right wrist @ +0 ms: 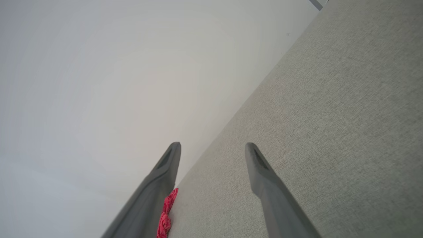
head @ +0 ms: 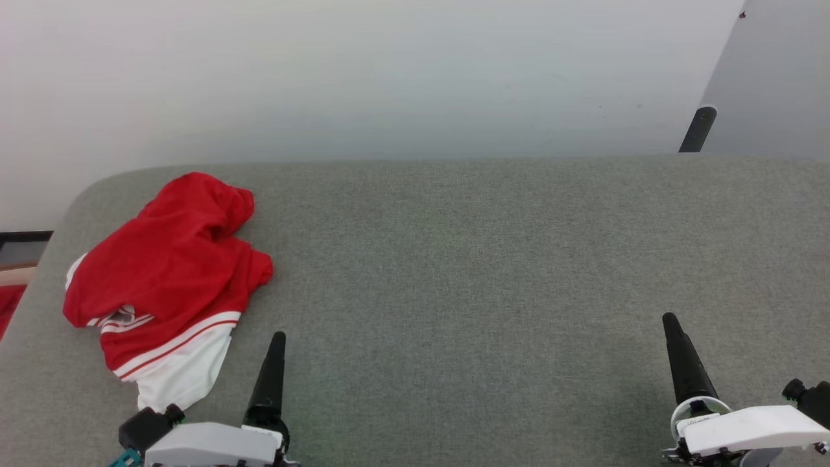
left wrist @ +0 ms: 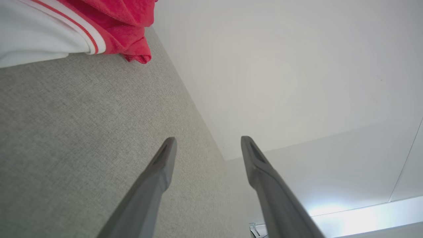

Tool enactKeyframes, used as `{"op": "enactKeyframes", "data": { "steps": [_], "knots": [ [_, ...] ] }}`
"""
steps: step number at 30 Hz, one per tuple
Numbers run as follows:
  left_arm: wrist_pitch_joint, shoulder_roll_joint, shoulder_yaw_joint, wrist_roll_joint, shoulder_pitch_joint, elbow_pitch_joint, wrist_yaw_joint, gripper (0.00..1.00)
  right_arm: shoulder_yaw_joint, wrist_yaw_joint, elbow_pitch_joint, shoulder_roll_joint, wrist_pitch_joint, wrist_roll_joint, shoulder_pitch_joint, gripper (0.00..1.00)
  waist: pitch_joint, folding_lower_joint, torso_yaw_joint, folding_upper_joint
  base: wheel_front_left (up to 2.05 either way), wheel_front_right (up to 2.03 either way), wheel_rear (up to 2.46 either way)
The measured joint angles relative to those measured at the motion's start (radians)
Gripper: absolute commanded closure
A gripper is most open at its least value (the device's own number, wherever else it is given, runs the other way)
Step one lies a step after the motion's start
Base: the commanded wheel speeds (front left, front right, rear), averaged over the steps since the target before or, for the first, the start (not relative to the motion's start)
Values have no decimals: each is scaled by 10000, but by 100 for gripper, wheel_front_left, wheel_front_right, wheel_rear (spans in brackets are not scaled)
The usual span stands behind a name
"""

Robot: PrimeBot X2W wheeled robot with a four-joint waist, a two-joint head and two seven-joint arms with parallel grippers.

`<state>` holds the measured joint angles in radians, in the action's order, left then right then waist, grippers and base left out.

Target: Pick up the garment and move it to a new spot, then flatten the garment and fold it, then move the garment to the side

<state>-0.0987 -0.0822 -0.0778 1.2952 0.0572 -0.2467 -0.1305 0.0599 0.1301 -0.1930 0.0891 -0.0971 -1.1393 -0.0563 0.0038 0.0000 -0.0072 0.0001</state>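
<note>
Tabletop (head: 454, 259) in grey woven cloth is stretching wide before the robot, its far left corner rounding off against a plain pale wall (head: 389, 71). Both arms are reaching in over the tabletop's near edge, white wrist housings low and the long dark tapered fingers pointing toward its far edge. The left gripper (left wrist: 208, 142) is sitting near the tabletop's near left part with its jaws standing wide apart and gripping nothing. The right gripper (right wrist: 213, 147) is sitting toward the near right part, well apart from the other, its jaws likewise spread and empty. The fingers are not touching the cloth surface.

The garment (head: 162, 272) is lying in a crumpled heap on the tabletop's left end, close to the rounded corner and just beside the left gripper's fingers, touched by neither gripper. Its long axis is running from the tabletop's far edge toward the near edge, leaning slightly leftward as it comes. The soft red body is bunching in rounded folds at the far end, while a smooth white sleeve (head: 181, 376) is pointing toward the near edge. Red-and-white striped trim (head: 175, 340) is crossing where red meets white. A slim dark post (head: 698, 130) is standing beyond the tabletop's far right edge
</note>
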Motion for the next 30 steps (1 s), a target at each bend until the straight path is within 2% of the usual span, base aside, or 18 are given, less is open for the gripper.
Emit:
{"op": "enactKeyframes", "data": {
  "steps": [19, 30],
  "knots": [
    [-527, 136, 58, -3279, 53, -46, 0, 0, -215, 2, 96, -128, -529, 3085, -7, 0, 14, 0, -33, 0, 0, 0, 0],
    [-782, 226, 244, -5628, 133, 242, 0, 0, -416, 2, 290, -161, -792, 6077, -118, 0, 112, 0, 18, 0, 0, 0, 0]
  ]
}}
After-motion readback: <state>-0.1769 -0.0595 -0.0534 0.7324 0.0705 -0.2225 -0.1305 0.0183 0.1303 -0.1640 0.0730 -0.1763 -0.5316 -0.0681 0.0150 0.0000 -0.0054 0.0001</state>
